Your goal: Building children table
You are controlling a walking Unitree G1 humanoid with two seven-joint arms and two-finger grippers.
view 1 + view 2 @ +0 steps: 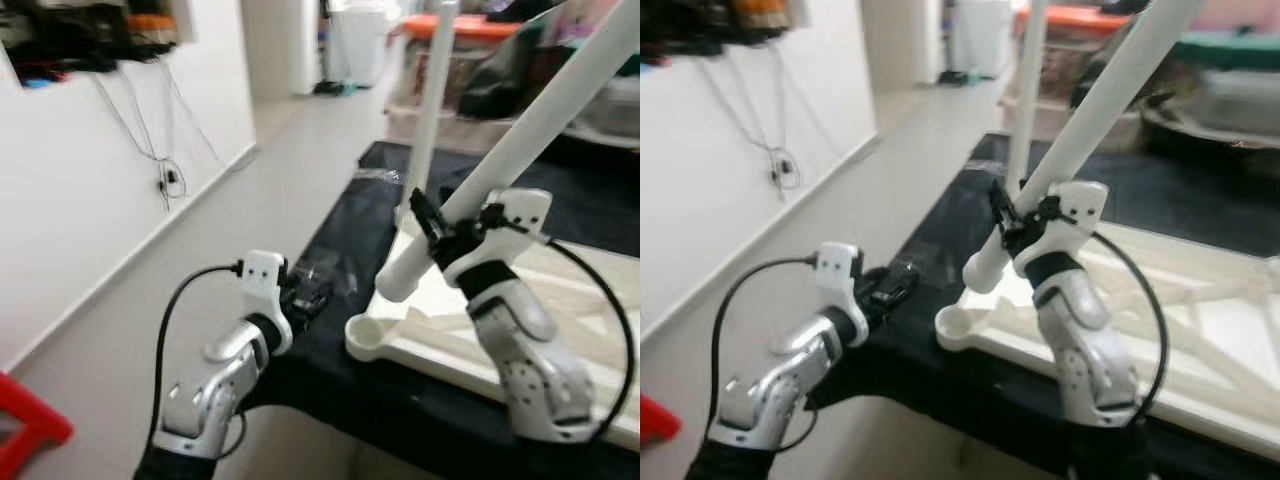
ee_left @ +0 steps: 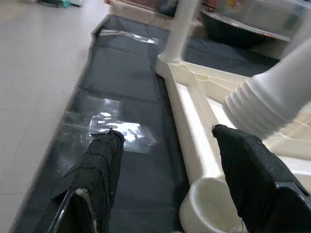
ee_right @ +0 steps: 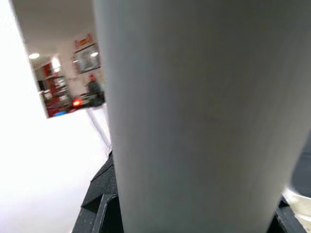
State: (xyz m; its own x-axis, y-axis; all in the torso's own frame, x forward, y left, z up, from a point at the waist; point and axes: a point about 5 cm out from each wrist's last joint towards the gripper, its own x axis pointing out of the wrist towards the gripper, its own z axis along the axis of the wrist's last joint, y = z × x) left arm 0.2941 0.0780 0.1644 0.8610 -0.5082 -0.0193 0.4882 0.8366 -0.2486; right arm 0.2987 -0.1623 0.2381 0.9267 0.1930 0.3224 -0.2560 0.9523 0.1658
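A cream plastic tabletop (image 1: 470,340) lies upside down on a black sheet, with a round corner socket (image 1: 372,336) at its near left corner. One white leg (image 1: 430,110) stands upright in the far corner socket. My right gripper (image 1: 440,235) is shut on a second white table leg (image 1: 530,130), held slanted with its threaded end (image 2: 262,104) just above the near socket (image 2: 209,208). My left gripper (image 1: 305,295) hovers open over the black sheet, left of that socket, its fingers (image 2: 99,165) empty.
The black sheet (image 1: 340,240) covers a low surface with clear plastic wrap (image 2: 119,131) lying on it. Pale tiled floor (image 1: 240,200) runs along the left beside a white wall with dangling cables (image 1: 165,170). A red object (image 1: 25,425) sits low left. Bins and clutter stand behind.
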